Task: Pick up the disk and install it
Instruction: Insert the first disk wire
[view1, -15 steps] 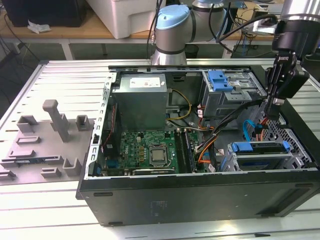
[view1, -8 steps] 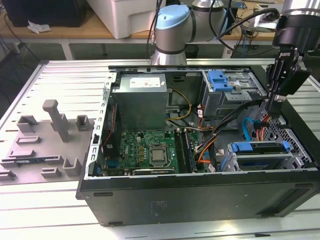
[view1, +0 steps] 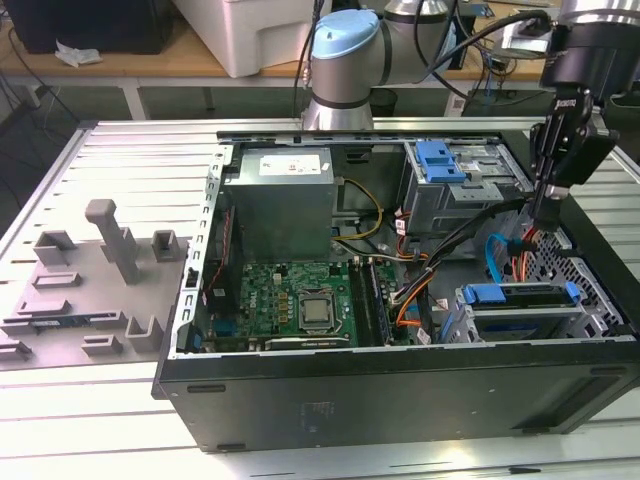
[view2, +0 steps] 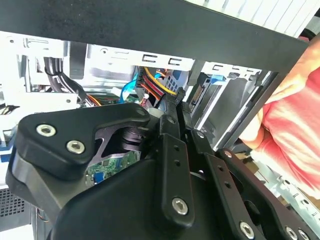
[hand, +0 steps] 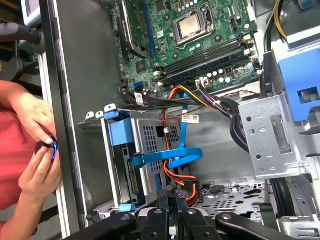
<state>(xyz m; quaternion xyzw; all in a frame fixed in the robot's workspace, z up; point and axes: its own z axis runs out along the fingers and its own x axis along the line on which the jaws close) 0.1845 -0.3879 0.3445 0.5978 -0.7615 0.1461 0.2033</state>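
Observation:
The disk (hand: 131, 172) stands on edge in the silver drive bay at the case's front corner, blue carrier rail (hand: 119, 133) around it, connector side facing the cables. In the exterior view the disk (view1: 520, 296) sits in the near bay on the exterior view's right. My gripper (view1: 546, 214) hangs over the case just behind that bay. Its fingers (hand: 169, 196) stand together, almost shut, most likely with something thin between them, above the red and orange cables beside the disk. In the second wrist view the gripper (view2: 176, 111) points into the case toward the cable bundle.
A loose blue data cable (hand: 168, 158) crosses beside the bay. A person's hands (hand: 37, 150) hold a small blue part outside the case wall, and a hand (view2: 295, 100) rests by the case rim. The motherboard (view1: 300, 300), the grey power supply (view1: 280, 205) and an upper blue-latched cage (view1: 442, 162) fill the case.

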